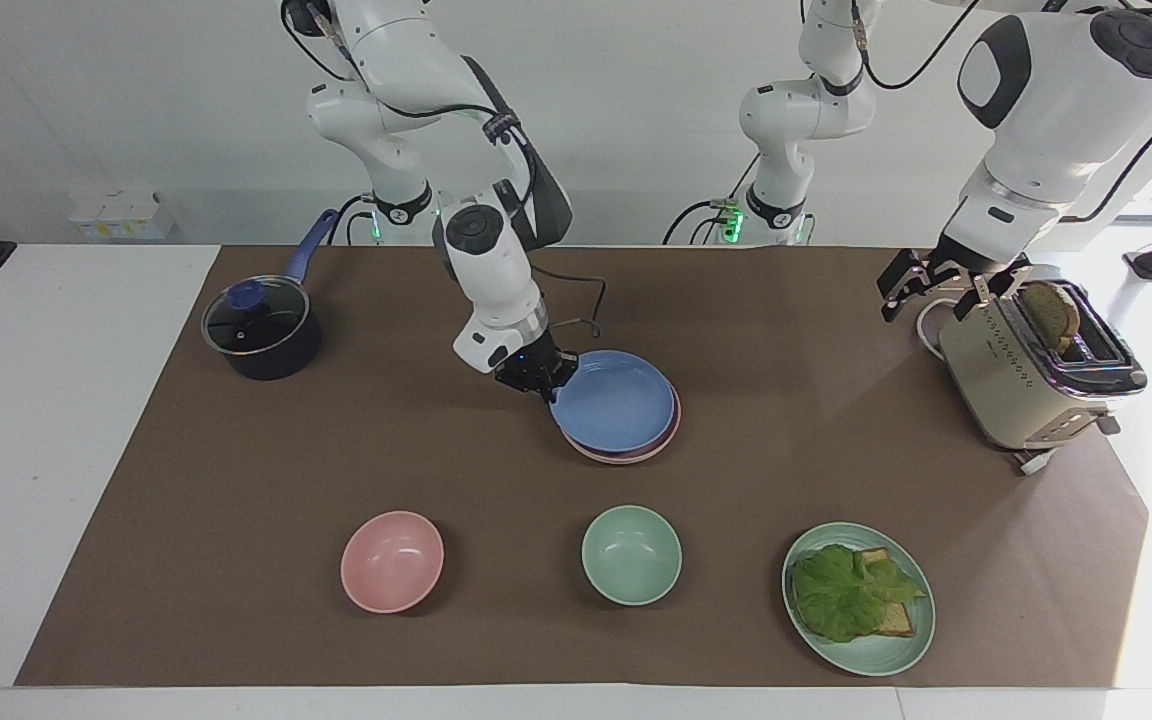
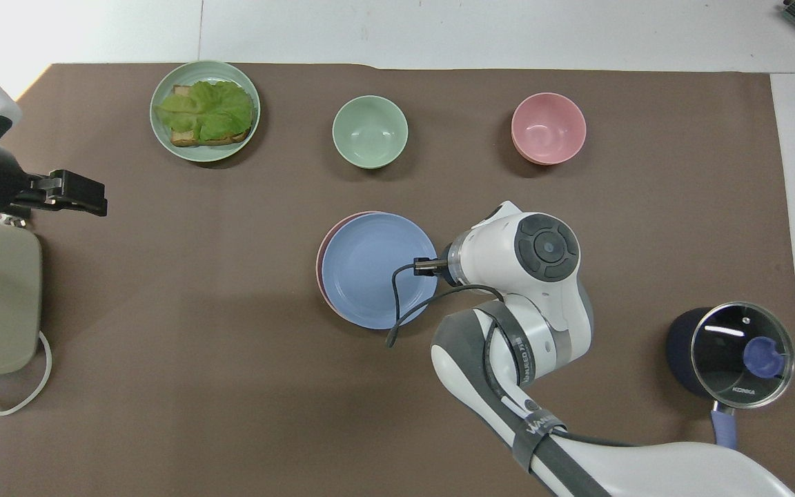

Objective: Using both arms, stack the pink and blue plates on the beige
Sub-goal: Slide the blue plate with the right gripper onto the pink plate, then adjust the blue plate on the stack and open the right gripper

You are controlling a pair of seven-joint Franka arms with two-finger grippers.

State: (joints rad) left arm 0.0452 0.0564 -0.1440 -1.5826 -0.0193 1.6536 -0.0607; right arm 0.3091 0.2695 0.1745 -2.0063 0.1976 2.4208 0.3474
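Holding the blue plate (image 1: 614,402) by the rim edge facing the pot, the right gripper (image 1: 534,377) is clamped shut on it. Facing view: plate sits nearly square on the pink plate (image 1: 636,452), mid-mat, only a pink sliver showing; beige not visible. Left gripper (image 1: 921,283) waits, fingers wide, by the toaster (image 1: 1026,375).

Overhead view: blue plate (image 2: 370,266) extends from the right gripper toward the left arm's end; pink crescent (image 2: 320,259) peeks out there.

Lidded pot (image 1: 261,333); toaster (image 1: 1031,375); pink bowl (image 1: 392,561); green bowl (image 1: 631,554); green sandwich plate (image 1: 861,598).
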